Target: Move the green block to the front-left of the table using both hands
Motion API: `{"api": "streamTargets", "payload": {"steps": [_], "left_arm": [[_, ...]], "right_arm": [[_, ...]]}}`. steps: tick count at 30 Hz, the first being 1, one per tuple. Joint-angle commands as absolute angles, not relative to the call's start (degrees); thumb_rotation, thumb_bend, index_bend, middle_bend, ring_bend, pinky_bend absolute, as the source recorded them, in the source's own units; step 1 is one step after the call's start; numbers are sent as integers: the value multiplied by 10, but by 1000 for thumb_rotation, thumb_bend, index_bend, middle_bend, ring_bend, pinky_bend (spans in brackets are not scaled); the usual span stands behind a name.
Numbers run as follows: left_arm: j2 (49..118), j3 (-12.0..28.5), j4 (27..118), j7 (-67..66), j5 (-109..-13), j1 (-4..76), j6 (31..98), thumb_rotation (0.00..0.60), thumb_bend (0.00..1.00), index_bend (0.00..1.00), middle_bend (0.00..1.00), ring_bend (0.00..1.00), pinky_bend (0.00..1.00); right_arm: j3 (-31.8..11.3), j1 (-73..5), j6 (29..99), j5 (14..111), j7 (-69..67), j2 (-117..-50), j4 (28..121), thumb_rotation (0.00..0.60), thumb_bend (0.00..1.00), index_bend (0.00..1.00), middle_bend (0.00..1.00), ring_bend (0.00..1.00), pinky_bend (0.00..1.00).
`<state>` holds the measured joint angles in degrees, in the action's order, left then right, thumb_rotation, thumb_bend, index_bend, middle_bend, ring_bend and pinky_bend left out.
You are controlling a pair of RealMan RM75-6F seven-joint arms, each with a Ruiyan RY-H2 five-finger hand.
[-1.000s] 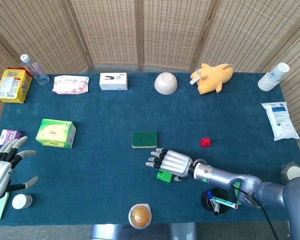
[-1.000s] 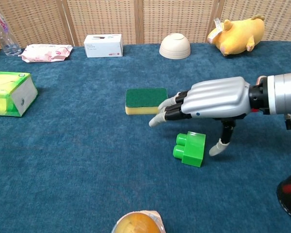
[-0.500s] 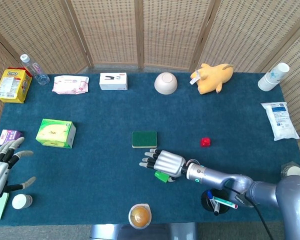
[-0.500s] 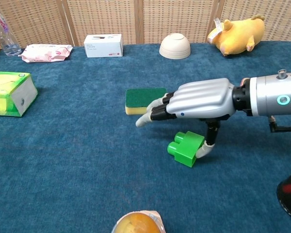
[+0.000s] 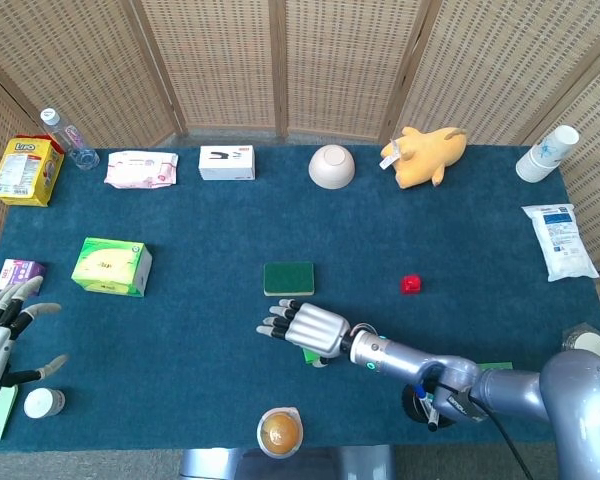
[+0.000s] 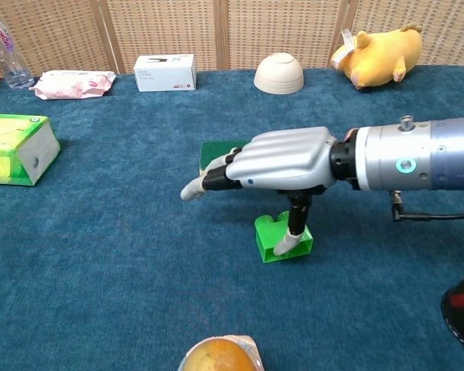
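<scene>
Chest view shows the right hand [image 6: 282, 158] stretched palm-down and flat over the blue tabletop [image 6: 124, 255], its fingers [image 6: 209, 179] extended and spread toward the left, holding nothing. Only the thumb is turned down, its tip pressed against the green block [image 6: 282, 236], which sits on the tabletop directly beneath the palm. Just behind the hand, the green and yellow sponge [image 6: 215, 152] is partly hidden by the fingers.

Seen from the head view, the same right hand [image 5: 302, 327] lies near the middle of the tabletop [image 5: 180, 330], toward the front edge, and only a sliver of the green block [image 5: 311, 355] is visible under it. The sponge [image 5: 288, 277] lies just behind the fingertips. The left hand [image 5: 0, 340] is seen at the far left edge of the tabletop, its fingers apart and gripping nothing, well apart from the block.

Near the left hand, a small white jar [image 5: 43, 402] and a purple box [image 5: 18, 271] are found, with a green tissue box [image 5: 112, 266] further in. Along the back edge a water bottle [image 5: 65, 135], a white box [image 5: 226, 162], an upturned bowl [image 5: 331, 166] and a yellow plush toy [image 5: 423, 154] are lined up. A small red object [image 5: 411, 284] lies to the right of the sponge.
</scene>
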<state>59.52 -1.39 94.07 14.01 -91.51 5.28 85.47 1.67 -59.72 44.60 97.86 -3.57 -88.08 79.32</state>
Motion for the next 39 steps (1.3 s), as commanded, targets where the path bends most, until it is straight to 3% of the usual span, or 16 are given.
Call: {"api": "streamTargets", "payload": {"steps": [1, 11, 21, 39], "left_arm": [[596, -14, 936, 145, -915, 51, 857, 560, 227, 281, 33, 0, 0], [598, -12, 931, 152, -917, 53, 856, 559, 227, 281, 32, 0, 0], [603, -10, 948, 130, -929, 64, 849, 561, 228, 281, 32, 0, 0], [592, -11, 982, 95, -925, 61, 851, 560, 228, 279, 29, 0, 0]], "right_arm": [[3, -602, 432, 961, -12, -892, 804, 600, 0, 0, 151, 87, 152], [2, -606, 401, 934, 31, -851, 854, 600, 0, 0, 152, 87, 155], [31, -583, 445, 969, 32, -792, 842, 600, 0, 0, 152, 87, 152], [82, -594, 512, 1072, -78, -848, 706, 600, 0, 0, 153, 87, 149]]}}
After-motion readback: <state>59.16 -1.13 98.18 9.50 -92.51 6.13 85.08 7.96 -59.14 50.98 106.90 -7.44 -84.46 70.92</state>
